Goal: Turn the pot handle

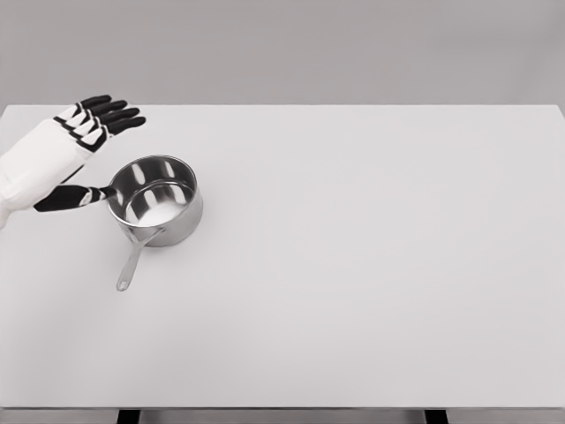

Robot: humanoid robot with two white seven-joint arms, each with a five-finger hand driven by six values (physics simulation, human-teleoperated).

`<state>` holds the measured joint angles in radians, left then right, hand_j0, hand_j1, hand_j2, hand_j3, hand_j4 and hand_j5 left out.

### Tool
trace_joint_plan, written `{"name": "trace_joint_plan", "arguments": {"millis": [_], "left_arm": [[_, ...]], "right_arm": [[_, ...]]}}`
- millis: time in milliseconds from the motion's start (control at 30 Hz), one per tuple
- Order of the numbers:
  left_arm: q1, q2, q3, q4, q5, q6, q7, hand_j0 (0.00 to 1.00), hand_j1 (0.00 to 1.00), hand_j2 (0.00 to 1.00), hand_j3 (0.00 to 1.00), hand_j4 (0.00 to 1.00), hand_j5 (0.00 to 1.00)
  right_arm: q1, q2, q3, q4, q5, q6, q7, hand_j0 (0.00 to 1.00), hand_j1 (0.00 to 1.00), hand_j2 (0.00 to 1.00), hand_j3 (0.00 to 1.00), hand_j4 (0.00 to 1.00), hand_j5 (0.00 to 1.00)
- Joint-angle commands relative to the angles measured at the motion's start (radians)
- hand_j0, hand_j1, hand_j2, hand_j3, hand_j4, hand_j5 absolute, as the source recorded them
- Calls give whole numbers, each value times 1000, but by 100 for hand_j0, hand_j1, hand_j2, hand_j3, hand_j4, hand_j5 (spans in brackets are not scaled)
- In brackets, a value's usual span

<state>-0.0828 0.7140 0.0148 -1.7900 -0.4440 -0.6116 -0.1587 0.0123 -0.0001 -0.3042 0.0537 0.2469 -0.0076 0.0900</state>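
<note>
While the shiny stainless-steel saucepan point(157, 200) sits on the plain white worktop point(371, 265) in the left part of the frame, its long thin metal handle point(134, 262) points down and slightly left, toward the lower left of the picture, lying low over the surface. Coming in from the left edge, the white-and-black left robot hand point(78, 146) hovers just beside the pot, up and to the left of it. Its four black-tipped fingers point(115, 113) are stretched out and spread toward the upper right of the frame, holding nothing, and its thumb point(72, 197) reaches rightward with the tip at or just beside the pot's rim; whether it truly touches cannot be told. The pot's own body lies between the robot hand and the handle. Its inside looks bare and reflective. A grey wall runs behind the far edge of the worktop.
</note>
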Motion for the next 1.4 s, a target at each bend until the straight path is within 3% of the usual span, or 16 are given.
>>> {"name": "trace_joint_plan", "arguments": {"millis": [0, 400, 533, 633, 667, 700, 767, 867, 967, 1133, 1167, 1200, 1267, 1300, 1367], "left_arm": [[0, 1, 11, 0, 7, 1, 1, 100, 100, 100, 100, 100, 100], [20, 5, 13, -11, 8, 1, -13, 100, 100, 100, 100, 100, 100], [12, -5, 97, -12, 16, 1, -294, 100, 100, 100, 100, 100, 100], [6, 4, 108, -11, 37, 1, -306, 100, 100, 100, 100, 100, 100], [6, 12, 116, -3, 86, 1, -306, 100, 100, 100, 100, 100, 100], [14, 70, 109, -2, 178, 1, -308, 100, 100, 100, 100, 100, 100], [21, 153, 80, -2, 281, 1, -326, 100, 100, 100, 100, 100, 100], [28, 260, 34, -11, 386, 1, -338, 100, 100, 100, 100, 100, 100], [28, 433, -131, -11, 533, 1, -338, 100, 100, 100, 100, 100, 100], [31, 515, -250, -11, 625, 1, -335, 100, 100, 100, 100, 100, 100], [31, 516, -248, -11, 669, 1, -332, 100, 100, 100, 100, 100, 100], [31, 554, -250, -11, 804, 1, -331, 100, 100, 100, 100, 100, 100], [35, 669, -294, -11, 955, 1, -331, 100, 100, 100, 100, 100, 100], [35, 722, -325, -11, 1007, 1, -331, 100, 100, 100, 100, 100, 100], [37, 733, -342, -12, 1021, 1, -332, 100, 100, 100, 100, 100, 100]], "right_arm": [[0, 0, 1, 0, 0, 0, 0, 100, 100, 100, 100, 100, 100], [0, 0, -1, 0, 0, 0, 0, 100, 100, 100, 100, 100, 100], [0, 0, 1, 0, 0, 0, 0, 100, 100, 100, 100, 100, 100], [0, 0, -1, 0, 0, 0, 0, 100, 100, 100, 100, 100, 100], [0, 0, 0, 0, 0, 0, 0, 100, 100, 100, 100, 100, 100], [0, 0, -1, 2, 0, 0, -1, 100, 100, 100, 100, 100, 100], [0, 0, 1, 2, 0, 0, 0, 100, 100, 100, 100, 100, 100], [0, 0, -1, 0, 0, 0, 0, 100, 100, 100, 100, 100, 100], [0, 0, 0, 0, 0, 1, 0, 100, 100, 100, 100, 100, 100], [0, 0, -1, 0, 0, 0, -1, 100, 100, 100, 100, 100, 100], [0, 0, -1, 0, 0, 0, 0, 100, 100, 100, 100, 100, 100], [0, 0, -1, 0, 0, 1, -1, 100, 100, 100, 100, 100, 100], [0, 0, 1, 0, 0, 0, -1, 100, 100, 100, 100, 100, 100], [0, 0, -1, 2, 0, 0, -1, 100, 100, 100, 100, 100, 100], [0, 0, -1, 2, 0, 1, 0, 100, 100, 100, 100, 100, 100]]}}
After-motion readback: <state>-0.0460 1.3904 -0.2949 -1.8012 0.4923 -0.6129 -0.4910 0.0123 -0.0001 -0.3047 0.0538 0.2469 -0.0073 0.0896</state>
